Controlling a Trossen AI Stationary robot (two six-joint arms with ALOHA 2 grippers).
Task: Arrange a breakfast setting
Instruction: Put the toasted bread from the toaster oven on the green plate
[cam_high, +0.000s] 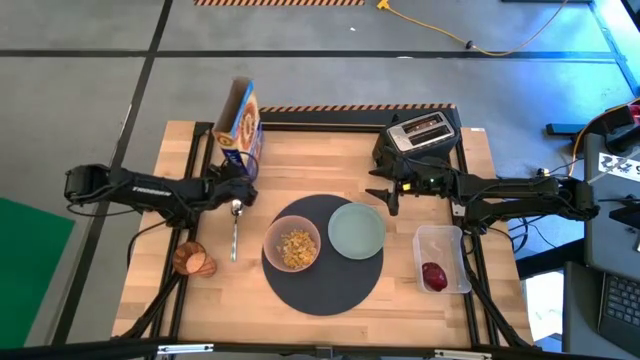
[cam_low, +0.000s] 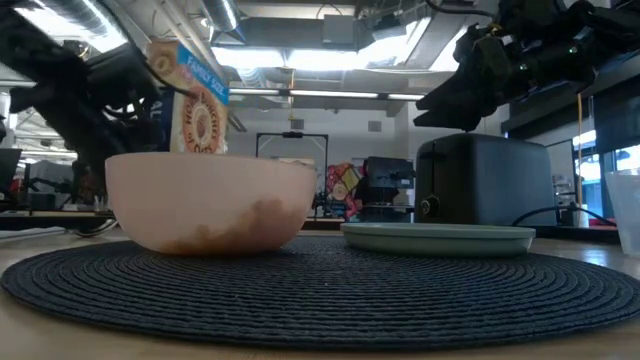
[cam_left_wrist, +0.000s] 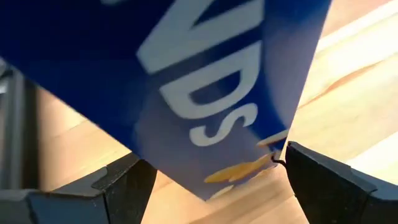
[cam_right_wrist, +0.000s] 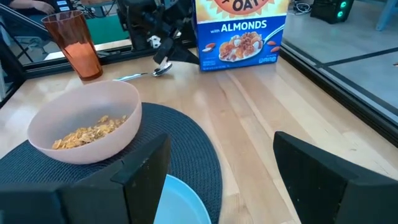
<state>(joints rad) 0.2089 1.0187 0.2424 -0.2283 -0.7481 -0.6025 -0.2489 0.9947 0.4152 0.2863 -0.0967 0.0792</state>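
**Breakfast setting: handling notes, cereal in bowl, toast and fruit not yet placed**

Round dark grey mat (cam_high: 322, 262) lies mid-surface. On it: translucent pink bowl (cam_high: 292, 244), holding cereal flakes, and pale green plate (cam_high: 356, 230), bare, just beside the bowl. Metal spoon (cam_high: 235, 230) lies off the mat, near the amber cup (cam_high: 191, 258), which stands upright at the surface's left.

Left gripper (cam_high: 238, 188): jaws wide, straddling the lower end of the blue-and-yellow cereal box (cam_high: 240, 122); whether the pads actually press the box I cannot tell. Right gripper (cam_high: 388, 193): jaws apart and empty, hovering beside the black toaster (cam_high: 421, 133), above the plate's far edge.

Small red fruit (cam_high: 434, 275) sits in a clear tray (cam_high: 441, 259) at the right.

Judgement on handling:
- Spoon: light, stiff, slippery, very flat on the wood; take the handle crosswise near mid-length.
- Cup: light, smooth plastic, likely to tip; grip across the wall near the rim.
- Fruit: soft, round; pinch gently across its widest part.
- Toast: not visible here.
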